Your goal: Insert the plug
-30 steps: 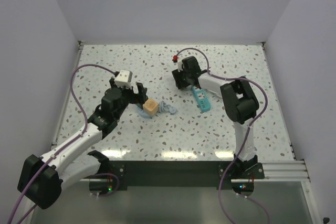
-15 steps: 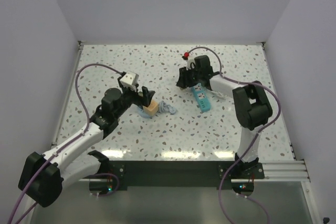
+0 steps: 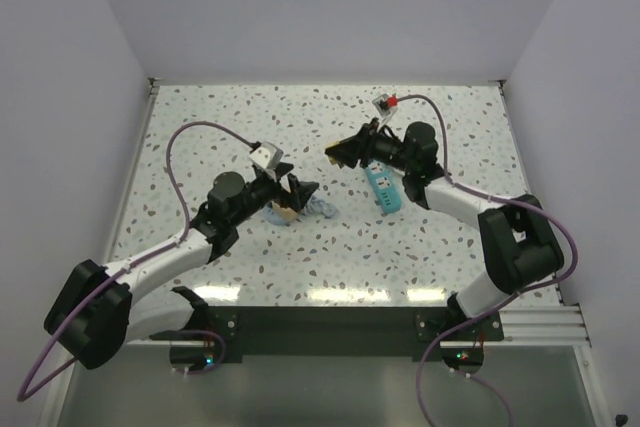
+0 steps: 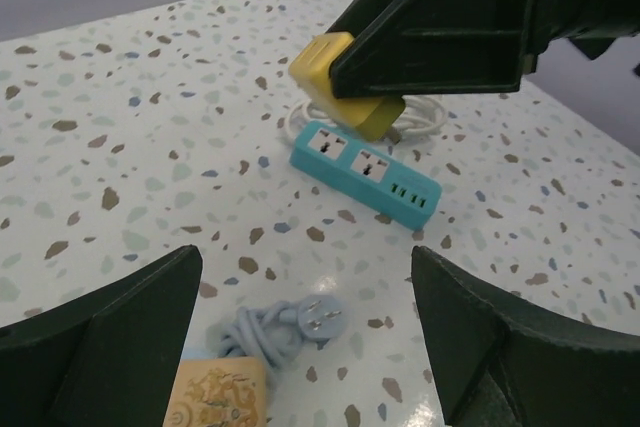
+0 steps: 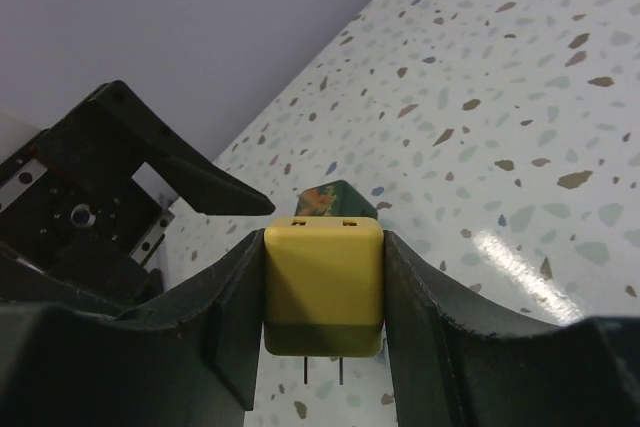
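Note:
My right gripper [image 5: 322, 247] is shut on a small yellow block [image 5: 322, 287] with two metal prongs, held off the table. In the left wrist view the yellow block [image 4: 335, 77] hangs in front of the teal power strip [image 4: 365, 167], which also shows in the top view [image 3: 382, 187]. Behind the block a small dark green cube face with an orange pattern [image 5: 345, 197] lies by the left fingers; no prongs show on it. My left gripper [image 4: 305, 267] is open wide over the tan patterned cube [image 4: 210, 402], not touching it.
A coiled grey cable with a three-pin plug [image 4: 322, 319] lies against the tan cube [image 3: 287, 210]. A white cable [image 4: 425, 119] lies behind the power strip. White walls close in the speckled table [image 3: 200, 127] on three sides.
My right gripper lifted the yellow block and turned to point left as its arm swung right. My left gripper moved right, over the tan cube and grey cable.

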Robot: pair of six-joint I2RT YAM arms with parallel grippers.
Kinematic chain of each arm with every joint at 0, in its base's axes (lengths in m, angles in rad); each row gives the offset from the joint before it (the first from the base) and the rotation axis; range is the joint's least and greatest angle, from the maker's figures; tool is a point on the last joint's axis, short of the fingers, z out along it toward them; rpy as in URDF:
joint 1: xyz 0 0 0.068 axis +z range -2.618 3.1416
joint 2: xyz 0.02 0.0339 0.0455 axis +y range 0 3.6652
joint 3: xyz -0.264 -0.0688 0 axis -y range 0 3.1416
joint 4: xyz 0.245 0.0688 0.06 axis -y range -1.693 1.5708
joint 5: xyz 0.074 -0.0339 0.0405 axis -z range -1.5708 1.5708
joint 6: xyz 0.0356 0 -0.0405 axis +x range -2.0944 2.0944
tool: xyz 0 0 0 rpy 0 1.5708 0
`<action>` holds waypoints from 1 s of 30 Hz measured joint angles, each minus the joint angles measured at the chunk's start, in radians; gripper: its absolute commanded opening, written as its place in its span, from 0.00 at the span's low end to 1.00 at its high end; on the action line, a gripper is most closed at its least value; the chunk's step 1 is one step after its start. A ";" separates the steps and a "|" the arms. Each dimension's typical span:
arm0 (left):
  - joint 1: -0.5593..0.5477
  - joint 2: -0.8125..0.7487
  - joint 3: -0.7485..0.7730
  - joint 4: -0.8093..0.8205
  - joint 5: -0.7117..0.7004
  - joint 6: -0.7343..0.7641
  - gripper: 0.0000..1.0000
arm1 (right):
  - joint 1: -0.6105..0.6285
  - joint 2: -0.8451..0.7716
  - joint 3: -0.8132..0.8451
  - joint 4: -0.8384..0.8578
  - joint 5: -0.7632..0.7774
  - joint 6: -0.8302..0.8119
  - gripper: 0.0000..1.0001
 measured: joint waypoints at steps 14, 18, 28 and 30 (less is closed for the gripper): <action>-0.054 0.037 -0.031 0.332 0.166 -0.129 0.92 | 0.010 -0.002 -0.117 0.525 -0.150 0.378 0.00; -0.054 0.051 -0.032 0.402 0.192 -0.165 0.92 | 0.023 -0.002 -0.135 0.558 -0.180 0.441 0.00; -0.055 0.124 -0.022 0.502 0.263 -0.235 0.88 | 0.044 -0.038 -0.164 0.575 -0.211 0.480 0.00; -0.055 0.128 -0.021 0.507 0.269 -0.242 0.88 | 0.054 -0.064 -0.165 0.575 -0.214 0.474 0.00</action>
